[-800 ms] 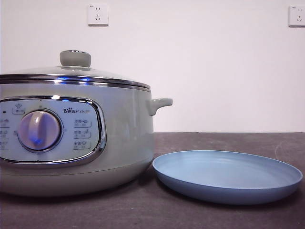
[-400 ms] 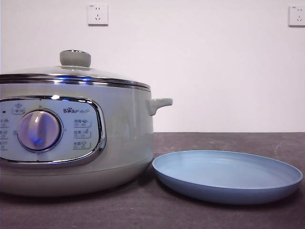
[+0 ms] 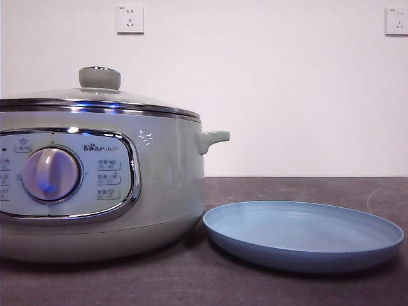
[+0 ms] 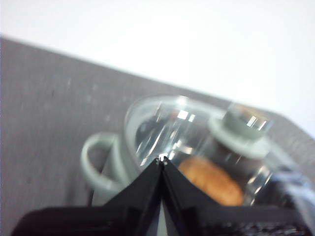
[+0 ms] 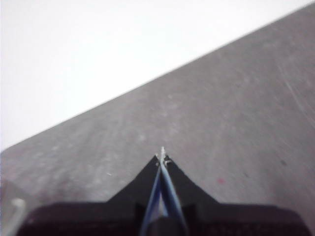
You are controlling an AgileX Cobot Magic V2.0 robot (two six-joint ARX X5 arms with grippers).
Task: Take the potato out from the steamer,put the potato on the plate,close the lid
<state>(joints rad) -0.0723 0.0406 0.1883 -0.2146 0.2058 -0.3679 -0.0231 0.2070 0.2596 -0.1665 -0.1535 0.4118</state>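
The pale grey-green steamer (image 3: 166,185) marked "Bear" stands at the left of the front view with the glass lid (image 3: 95,99) closed on it. The empty light blue plate (image 3: 303,233) lies to its right. In the left wrist view my left gripper (image 4: 161,160) is shut and empty, in front of the steamer and short of it. The orange-brown potato (image 4: 211,179) shows through the glass inside the steamer. My right gripper (image 5: 161,153) is shut and empty over bare table. Neither gripper shows in the front view.
The dark grey table (image 3: 306,188) runs back to a white wall with two sockets (image 3: 130,19). The steamer's side handle (image 3: 213,137) sticks out toward the plate; its other handle shows in the left wrist view (image 4: 98,162).
The whole front picture has shifted very slightly to the left. The steamer, lid and plate stand as before.
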